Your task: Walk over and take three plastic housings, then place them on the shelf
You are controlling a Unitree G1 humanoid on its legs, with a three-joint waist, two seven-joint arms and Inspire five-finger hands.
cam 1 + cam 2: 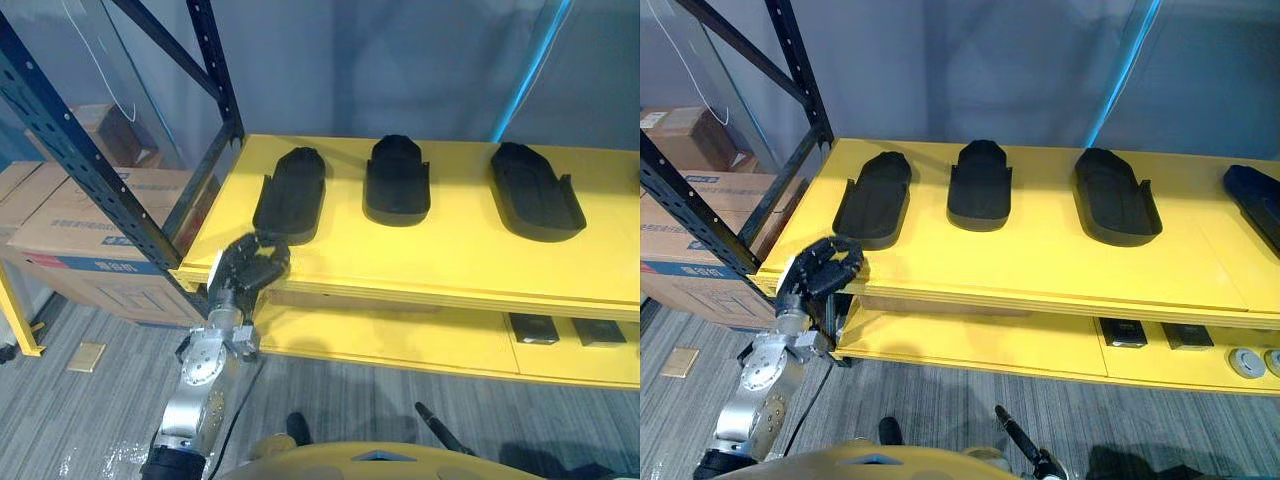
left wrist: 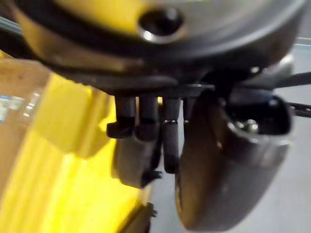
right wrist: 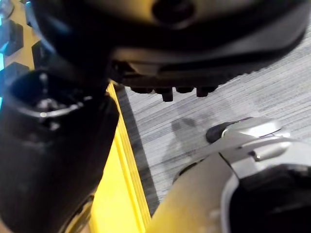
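- Plastic housings: three black ones lie flat on the yellow shelf (image 1: 420,255); in the eye views the left housing (image 1: 291,195) is at 11 o'clock, the middle housing (image 1: 397,181) at 12 o'clock, and the right housing (image 1: 535,190) at 2 o'clock.
- They sit in a row, well apart, with none touching; I think this gives each one its own room, so a hand can reach one without bumping the next; lying flat, they should not tip or slide.
- A fourth housing (image 1: 1255,200) shows at 3 o'clock, apart from the three.
- The left hand (image 1: 255,265) is at 7 o'clock from the left housing, right by the front edge of the shelf near its corner; its fingers are curled in and hold nothing; it is very near that housing, but I cannot tell if it touches.
- The right hand (image 3: 53,145) is beside a yellow edge, over the grey floor (image 3: 204,111); it is open.
- Three housings are on the shelf and the left hand is empty, so the job looks still to be done.
- Cardboard boxes (image 1: 80,230) sit at 9 o'clock behind a blue post (image 1: 80,160); small dark boxes (image 1: 533,327) rest on the lower board (image 1: 400,340) at 4 o'clock.
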